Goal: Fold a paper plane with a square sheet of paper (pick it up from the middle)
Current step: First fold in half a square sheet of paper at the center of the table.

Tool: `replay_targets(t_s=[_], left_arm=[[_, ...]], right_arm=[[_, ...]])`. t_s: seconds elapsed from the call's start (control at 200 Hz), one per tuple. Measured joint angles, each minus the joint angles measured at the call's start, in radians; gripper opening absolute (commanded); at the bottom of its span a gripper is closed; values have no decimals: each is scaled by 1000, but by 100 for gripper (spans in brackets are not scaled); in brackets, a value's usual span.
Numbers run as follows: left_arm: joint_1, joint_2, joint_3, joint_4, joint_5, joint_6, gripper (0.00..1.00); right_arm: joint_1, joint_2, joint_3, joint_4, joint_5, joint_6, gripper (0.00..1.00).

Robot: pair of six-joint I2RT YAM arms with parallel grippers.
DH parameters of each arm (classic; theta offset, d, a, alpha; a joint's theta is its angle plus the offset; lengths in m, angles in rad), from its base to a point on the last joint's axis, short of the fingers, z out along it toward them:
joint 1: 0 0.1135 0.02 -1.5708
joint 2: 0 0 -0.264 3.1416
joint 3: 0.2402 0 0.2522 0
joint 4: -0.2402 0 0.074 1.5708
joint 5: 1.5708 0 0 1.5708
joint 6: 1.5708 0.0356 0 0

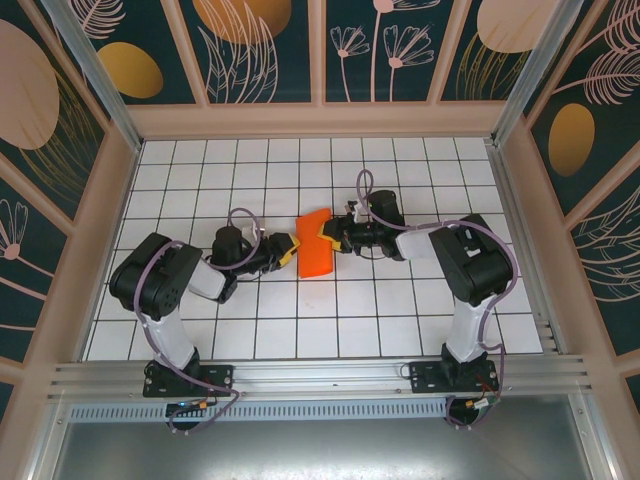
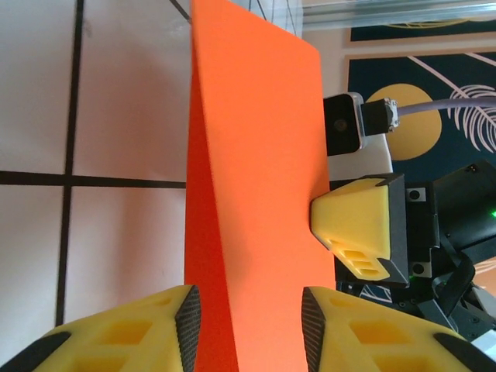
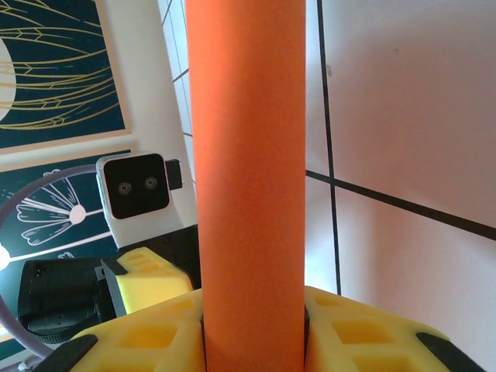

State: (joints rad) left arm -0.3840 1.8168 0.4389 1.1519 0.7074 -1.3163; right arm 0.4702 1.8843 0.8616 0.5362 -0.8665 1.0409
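The square sheet of paper (image 1: 315,250) is bright orange-red and bent over into a long, rounded fold at the table's middle, raised between both grippers. My right gripper (image 1: 327,238) holds it from the right. In the right wrist view its jaws (image 3: 254,310) are shut on the curled sheet (image 3: 248,155). My left gripper (image 1: 290,250) meets the sheet from the left. In the left wrist view its pads (image 2: 249,310) flank the fold (image 2: 256,194), and a pinch cannot be made out. The right gripper's yellow finger (image 2: 353,217) touches the sheet's right edge. The paper plane is out of view.
The white gridded table (image 1: 250,320) spreads around the arms, enclosed by patterned walls (image 1: 260,50) and a metal rail (image 1: 320,375) at the near edge. Both arms' elbows (image 1: 150,275) (image 1: 480,265) stand out to the sides.
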Motion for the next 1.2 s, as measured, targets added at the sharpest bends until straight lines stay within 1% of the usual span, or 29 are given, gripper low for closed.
replay_targets(t_s=[0.225,0.38,0.48,0.56,0.676,0.821,0.891,1.076,1.201], left_arm=[[-3,42,3,84,3,-48,24],[-4,58,4,111,3,-63,12],[-5,64,4,127,2,-67,4],[-6,68,5,130,-1,-66,1],[-14,69,10,119,-1,-60,0],[-35,69,40,62,-10,-20,0],[-45,69,55,29,-12,0,0],[-68,69,78,-28,-21,33,0],[-80,69,80,-43,-32,40,0]], right_arm=[[0,2,0,16,-7,17,33],[0,10,-1,14,-10,16,34],[0,11,-1,-1,-3,11,35],[2,11,0,-35,14,-8,38],[12,11,11,-136,66,-63,45],[43,1,59,-307,170,-150,54],[55,-15,80,-375,217,-182,59],[58,-66,86,-484,303,-252,69],[57,-80,87,-549,343,-301,73]])
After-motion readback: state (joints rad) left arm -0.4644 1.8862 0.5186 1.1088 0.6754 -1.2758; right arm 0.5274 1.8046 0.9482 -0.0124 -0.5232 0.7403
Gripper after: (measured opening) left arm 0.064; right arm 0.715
